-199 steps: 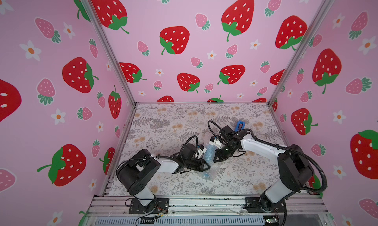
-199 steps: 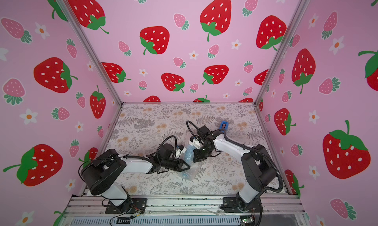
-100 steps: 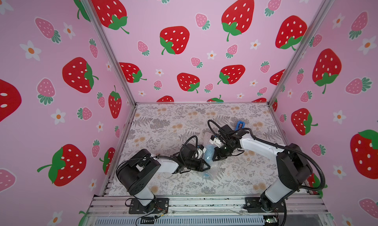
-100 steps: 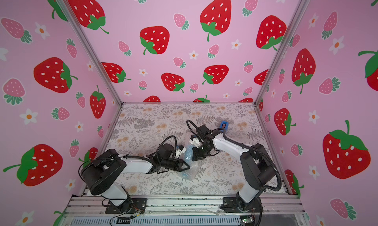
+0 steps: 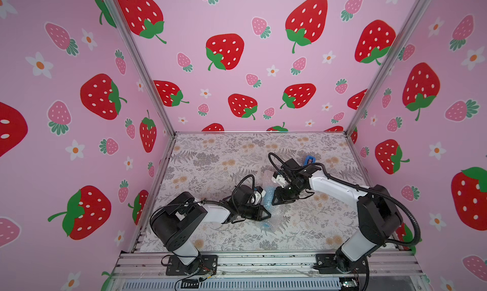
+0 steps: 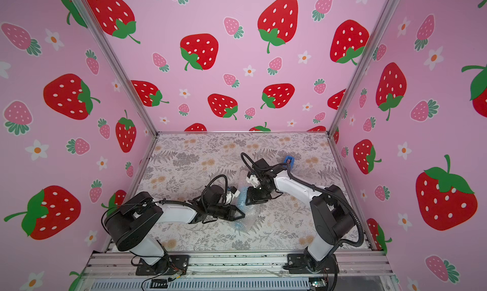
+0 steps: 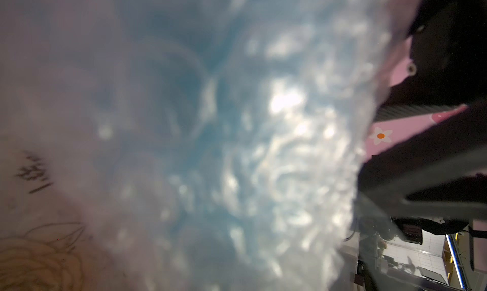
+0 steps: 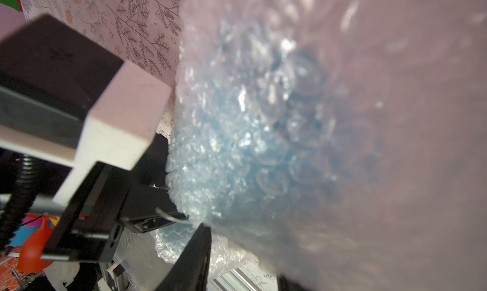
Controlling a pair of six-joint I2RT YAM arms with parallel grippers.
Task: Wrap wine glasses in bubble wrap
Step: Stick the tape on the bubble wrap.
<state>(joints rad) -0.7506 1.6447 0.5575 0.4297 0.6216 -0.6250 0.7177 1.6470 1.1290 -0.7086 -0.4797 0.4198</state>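
Note:
The light blue wine glass [image 5: 268, 197] lies on its side mid-table, rolled in the clear bubble wrap [image 5: 278, 220]; its foot [image 5: 264, 226] shows blue through the film toward the front. My left gripper [image 5: 266, 215] comes in from the left, its fingers closed to a point on the bubble wrap beside the glass. My right gripper [image 5: 275, 197] is against the glass's right side, open. In the right wrist view the dark fingers [image 8: 196, 255] stand apart with wrapped blue glass [image 8: 250, 144] between and above them. Bubble wrap [image 7: 263, 144] fills the left wrist view and hides those jaws.
A darker blue tape dispenser [image 5: 308, 159] stands behind the right arm, toward the back right of the floral table [image 5: 210, 155]. Pink strawberry walls close in the left, back and right sides. The aluminium rail [image 5: 263, 260] with both arm bases runs along the front.
My right gripper has opened and released its pinch on the wrap, staying against the glass. The left gripper and the wrapped glass have hardly moved.

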